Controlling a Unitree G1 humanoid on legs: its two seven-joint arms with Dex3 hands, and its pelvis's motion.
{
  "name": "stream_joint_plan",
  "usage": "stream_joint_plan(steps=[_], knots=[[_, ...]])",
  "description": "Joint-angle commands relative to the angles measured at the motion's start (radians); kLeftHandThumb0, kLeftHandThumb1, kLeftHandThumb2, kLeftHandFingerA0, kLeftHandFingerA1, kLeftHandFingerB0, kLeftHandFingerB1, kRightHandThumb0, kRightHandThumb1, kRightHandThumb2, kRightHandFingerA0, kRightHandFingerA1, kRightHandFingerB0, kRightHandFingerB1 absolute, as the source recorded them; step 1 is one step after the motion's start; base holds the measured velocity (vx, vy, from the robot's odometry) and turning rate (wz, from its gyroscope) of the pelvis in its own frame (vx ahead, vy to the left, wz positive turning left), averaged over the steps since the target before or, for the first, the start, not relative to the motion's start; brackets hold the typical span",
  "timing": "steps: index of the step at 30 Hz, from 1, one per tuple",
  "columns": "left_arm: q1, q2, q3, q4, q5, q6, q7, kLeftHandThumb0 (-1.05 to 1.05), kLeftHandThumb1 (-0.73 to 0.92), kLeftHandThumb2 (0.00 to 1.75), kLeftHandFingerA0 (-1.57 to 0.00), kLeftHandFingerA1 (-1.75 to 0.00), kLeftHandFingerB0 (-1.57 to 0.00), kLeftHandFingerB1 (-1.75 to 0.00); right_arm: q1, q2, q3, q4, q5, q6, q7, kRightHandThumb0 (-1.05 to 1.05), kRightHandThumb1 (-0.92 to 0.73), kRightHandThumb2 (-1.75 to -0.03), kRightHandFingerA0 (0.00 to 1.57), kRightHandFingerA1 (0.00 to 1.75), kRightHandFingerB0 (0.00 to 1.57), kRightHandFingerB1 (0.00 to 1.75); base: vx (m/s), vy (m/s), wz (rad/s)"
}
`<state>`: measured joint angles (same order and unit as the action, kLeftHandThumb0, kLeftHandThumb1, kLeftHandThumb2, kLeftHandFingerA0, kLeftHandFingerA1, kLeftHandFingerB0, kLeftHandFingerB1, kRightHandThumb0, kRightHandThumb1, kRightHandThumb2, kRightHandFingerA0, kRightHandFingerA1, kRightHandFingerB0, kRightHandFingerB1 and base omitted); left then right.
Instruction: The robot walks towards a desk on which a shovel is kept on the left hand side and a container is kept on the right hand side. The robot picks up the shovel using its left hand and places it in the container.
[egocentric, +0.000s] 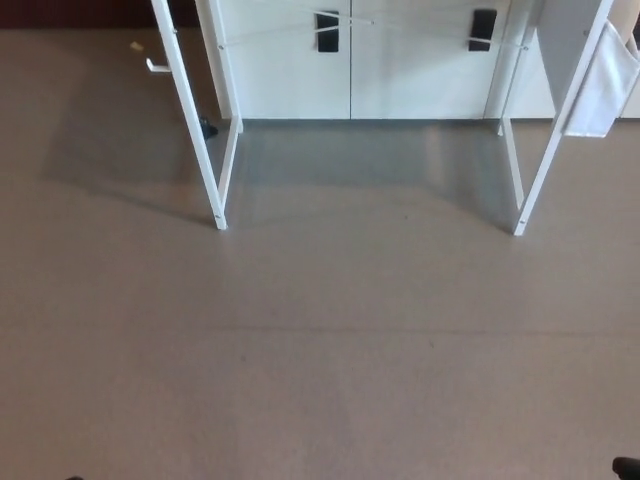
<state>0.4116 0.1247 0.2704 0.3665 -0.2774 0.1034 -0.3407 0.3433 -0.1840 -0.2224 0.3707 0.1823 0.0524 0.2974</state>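
1. The shovel and the container do not show in the head view, so where they are cannot be told; only the white legs of the desk (190, 120) show, at 11 o'clock and 2 o'clock
2. Only dark tips of the robot hands show, so open or closed cannot be told
3. Behind the legs, at 12 o'clock, is a white cabinet (350, 60) with two black handles (327, 30)
4. The grey floor (320, 350) fills the rest; a white cloth (600, 85) hangs at 2 o'clock
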Motion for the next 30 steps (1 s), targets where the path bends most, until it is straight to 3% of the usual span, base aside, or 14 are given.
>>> stream_joint_plan(steps=[1, 11, 30], knots=[[0.000, 0.020, 0.006, 0.007, 0.011, -0.039, -0.004, -0.28, 0.56, 0.64, -0.41, -0.40, -0.42, -0.38, -0.005, -0.007, -0.005, 0.007, 0.003, -0.009, 0.001, -0.20, -0.55, -0.55, 0.68, 0.60, 0.52, 0.50, 0.00, 0.000, 0.00], [0.000, 0.024, 0.005, 0.010, 0.006, -0.045, -0.009, -0.29, 0.56, 0.65, -0.41, -0.40, -0.42, -0.39, -0.002, -0.006, 0.007, -0.001, -0.007, -0.018, -0.007, -0.20, -0.55, -0.55, 0.74, 0.61, 0.55, 0.51, 0.04, 0.025, 0.09], [0.002, 0.024, 0.006, 0.022, 0.004, -0.063, -0.013, -0.23, 0.58, 0.58, -0.47, -0.37, -0.45, -0.35, -0.010, -0.018, 0.026, 0.014, -0.030, -0.032, -0.003, -0.22, -0.55, -0.55, 0.76, 0.60, 0.58, 0.51, 0.07, -0.111, 0.04]])
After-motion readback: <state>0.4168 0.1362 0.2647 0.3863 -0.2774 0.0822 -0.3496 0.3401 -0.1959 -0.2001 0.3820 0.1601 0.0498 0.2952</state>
